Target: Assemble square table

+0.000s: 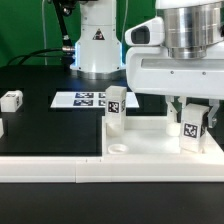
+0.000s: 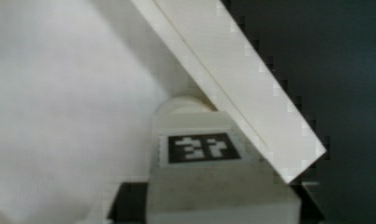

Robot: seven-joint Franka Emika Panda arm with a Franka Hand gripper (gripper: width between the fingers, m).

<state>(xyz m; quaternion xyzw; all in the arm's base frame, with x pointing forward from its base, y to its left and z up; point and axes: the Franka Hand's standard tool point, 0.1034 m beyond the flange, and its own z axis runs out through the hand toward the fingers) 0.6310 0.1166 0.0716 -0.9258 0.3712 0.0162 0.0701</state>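
Observation:
The white square table top [image 1: 150, 143] lies at the exterior view's right, against the front rail. One white tagged leg [image 1: 116, 108] stands upright at its far left corner. My gripper [image 1: 192, 127] is shut on another tagged leg [image 1: 192, 129] and holds it upright over the top's right part, close to the surface. In the wrist view this leg [image 2: 203, 150] sits between my dark fingers [image 2: 135, 203], with the top's rim [image 2: 238, 80] running diagonally beside it and the top's flat face [image 2: 60, 100] below. I cannot tell whether the leg touches the top.
The marker board [image 1: 85, 98] lies on the black table behind the top. A loose leg [image 1: 11, 99] lies at the exterior view's left, and another [image 1: 2, 128] at the left edge. The long white border rail [image 1: 45, 170] runs along the front. The robot base [image 1: 95, 45] stands at the back.

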